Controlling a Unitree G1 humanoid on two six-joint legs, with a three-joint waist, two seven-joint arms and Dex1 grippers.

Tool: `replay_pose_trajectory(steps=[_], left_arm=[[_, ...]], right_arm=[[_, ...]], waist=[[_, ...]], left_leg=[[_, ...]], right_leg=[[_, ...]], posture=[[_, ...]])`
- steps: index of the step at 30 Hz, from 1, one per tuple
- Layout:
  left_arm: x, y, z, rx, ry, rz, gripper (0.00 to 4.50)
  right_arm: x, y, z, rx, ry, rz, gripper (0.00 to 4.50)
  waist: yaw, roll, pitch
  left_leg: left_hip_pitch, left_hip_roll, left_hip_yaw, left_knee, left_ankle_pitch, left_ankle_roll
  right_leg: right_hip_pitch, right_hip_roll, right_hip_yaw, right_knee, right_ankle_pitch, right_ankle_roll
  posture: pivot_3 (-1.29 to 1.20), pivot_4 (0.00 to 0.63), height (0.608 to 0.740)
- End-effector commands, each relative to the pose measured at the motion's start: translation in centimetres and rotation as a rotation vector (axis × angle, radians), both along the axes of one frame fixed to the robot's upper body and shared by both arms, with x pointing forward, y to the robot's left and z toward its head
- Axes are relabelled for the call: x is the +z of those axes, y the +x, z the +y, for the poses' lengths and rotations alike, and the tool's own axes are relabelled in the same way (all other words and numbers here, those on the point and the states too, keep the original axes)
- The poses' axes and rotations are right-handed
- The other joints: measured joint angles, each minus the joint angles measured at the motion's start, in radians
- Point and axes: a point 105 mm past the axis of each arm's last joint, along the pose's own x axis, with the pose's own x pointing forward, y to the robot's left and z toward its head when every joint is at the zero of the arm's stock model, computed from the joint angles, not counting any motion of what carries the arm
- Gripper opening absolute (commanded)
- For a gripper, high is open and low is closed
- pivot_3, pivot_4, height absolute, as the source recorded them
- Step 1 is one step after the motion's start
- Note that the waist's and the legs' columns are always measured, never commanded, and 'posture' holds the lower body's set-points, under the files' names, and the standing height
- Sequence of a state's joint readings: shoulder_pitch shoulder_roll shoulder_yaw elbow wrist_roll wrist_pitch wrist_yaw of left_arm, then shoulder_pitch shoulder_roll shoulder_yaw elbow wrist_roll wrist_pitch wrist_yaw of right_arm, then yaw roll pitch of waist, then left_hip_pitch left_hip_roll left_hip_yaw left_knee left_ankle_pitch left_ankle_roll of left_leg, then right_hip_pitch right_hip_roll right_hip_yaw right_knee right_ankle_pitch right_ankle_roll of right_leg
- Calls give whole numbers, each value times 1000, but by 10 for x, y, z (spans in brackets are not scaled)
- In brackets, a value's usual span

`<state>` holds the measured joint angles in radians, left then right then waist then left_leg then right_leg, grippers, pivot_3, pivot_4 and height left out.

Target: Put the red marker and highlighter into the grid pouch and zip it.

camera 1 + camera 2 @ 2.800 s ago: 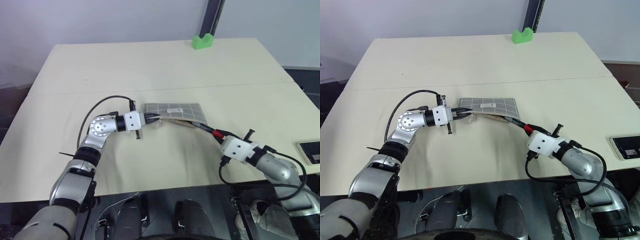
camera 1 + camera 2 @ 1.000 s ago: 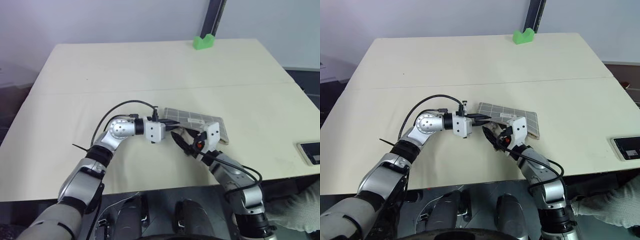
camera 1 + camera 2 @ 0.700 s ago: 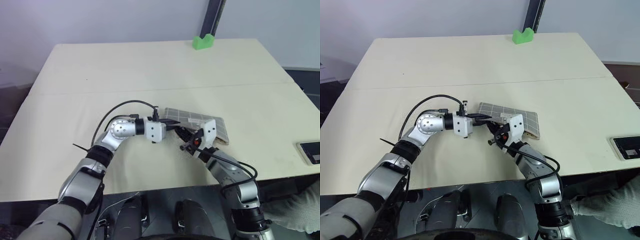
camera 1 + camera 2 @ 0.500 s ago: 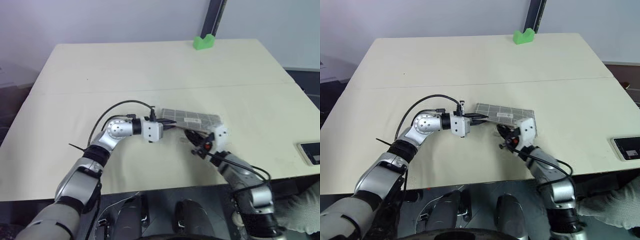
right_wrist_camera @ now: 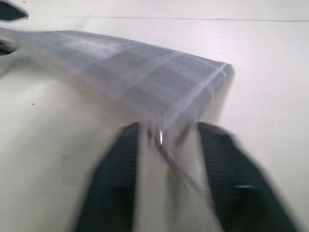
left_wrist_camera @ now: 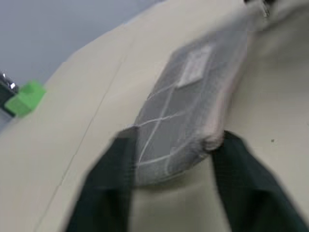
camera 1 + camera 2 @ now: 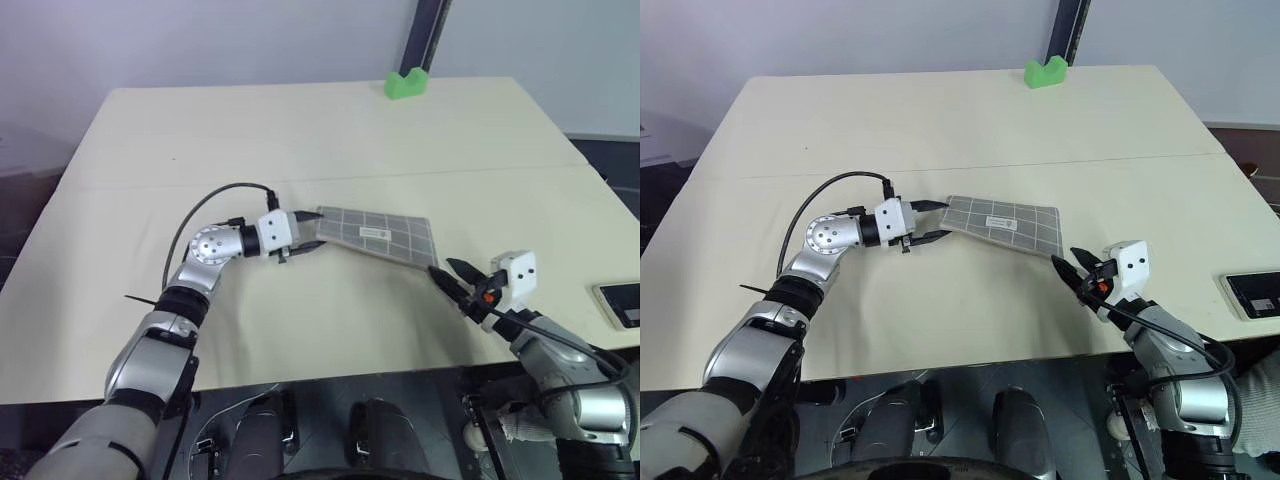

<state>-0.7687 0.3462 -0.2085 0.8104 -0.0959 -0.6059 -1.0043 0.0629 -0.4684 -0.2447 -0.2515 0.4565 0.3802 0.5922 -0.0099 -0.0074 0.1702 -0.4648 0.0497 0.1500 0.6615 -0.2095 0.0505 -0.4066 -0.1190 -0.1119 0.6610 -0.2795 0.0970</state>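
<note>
1. Pale cream table: fills most of the head views, with a grey wall along the top edge and a dark post behind the far edge.
2. Grid pouch: slants off the table just right of centre of the frame, grey with white lines, its white label facing up. The red marker and the highlighter cannot be seen outside it.
3. Left gripper: reaches in from the left at mid-frame. Its two black fingers are spread, one on each side of the pouch's left end; in the left wrist view the pouch sits between them without a visible pinch.
4. Right gripper: lower right of the frame, at the pouch's right corner, fingers parted, a thin cord between them.
5. Green block: upper centre, at the table's far edge.
6. Dark flat device: right edge of the frame.
</note>
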Motion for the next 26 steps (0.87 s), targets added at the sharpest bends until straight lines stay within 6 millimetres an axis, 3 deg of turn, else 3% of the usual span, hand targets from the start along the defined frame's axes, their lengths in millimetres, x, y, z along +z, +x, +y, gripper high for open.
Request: replay_pose_trajectory(steps=[1, 2, 5, 9, 16, 21, 26], left_arm=[[15, -10, 4, -37, -114, 35, 4238], [15, -14, 9, -41, -136, 61, 4496], [19, -25, 20, -40, -194, 110, 4496], [21, -39, 57, 54, -284, 264, 4496], [5, -46, 123, 318, -270, 412, 4496], [2, -43, 153, 415, -285, 422, 4496], [-2, -37, 169, 473, -278, 387, 4496]], right_arm=[[19, -1, -5, 19, -37, -75, 4208], [21, -3, -7, 31, -44, -80, 4468], [27, -10, -11, 56, -58, -89, 4468], [39, -35, -14, 144, -51, -82, 4468], [40, -59, -54, 79, -136, -36, 4468], [44, -61, -86, 9, -200, -26, 4468], [41, -59, -91, 15, -220, -14, 4468]], waist=[[-1, 0, 0], [-2, 0, 0], [-3, 0, 0], [-2, 1, 0], [1, 3, 0], [4, 3, 1], [2, 3, 0]], left_leg=[[0, 0, 0, 0, 0, 0], [0, 0, 0, 0, 0, 0], [1, 0, 0, 0, 0, 0], [1, 1, -1, 0, 0, 0], [3, 1, -3, -1, -2, -3], [3, -1, -3, -7, -2, -4], [3, -1, -2, -12, -1, -5]], right_leg=[[0, 0, 0, 0, 0, 0], [0, 0, 0, 0, 0, 0], [1, 0, 0, 0, 0, 0], [1, 0, 0, 0, 0, 0], [3, -1, 0, -9, -2, -4], [3, -3, 1, -16, 0, -5], [0, -3, 1, -16, 0, -5]], posture=[[0, 150, 740], [0, 150, 740], [0, 150, 740], [0, 150, 740], [0, 150, 740], [0, 150, 740], [0, 150, 740]])
